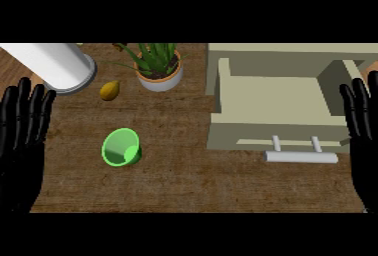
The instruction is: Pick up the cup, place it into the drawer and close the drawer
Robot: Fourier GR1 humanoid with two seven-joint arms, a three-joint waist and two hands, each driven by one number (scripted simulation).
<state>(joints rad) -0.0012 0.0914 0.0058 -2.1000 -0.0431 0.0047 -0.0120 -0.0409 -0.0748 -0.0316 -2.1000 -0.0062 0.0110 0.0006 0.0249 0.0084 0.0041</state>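
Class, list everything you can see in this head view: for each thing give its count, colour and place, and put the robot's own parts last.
cup: one, green, on its side, left of centre on the counter
drawer: one, beige, pulled open at the right, grey handle in front
potted plant: one, green leaves in a white pot, top centre
small fruit: one, yellow-brown, left of the plant
cylinder: one, white, top left
counter: one, brown wood grain
left hand: one, black, open, left edge
right hand: one, black, open, right edge

Glossy green plastic cup (121,147), matt wood-grain counter (192,185), smooth beige drawer (273,107), pale metallic handle (301,157)
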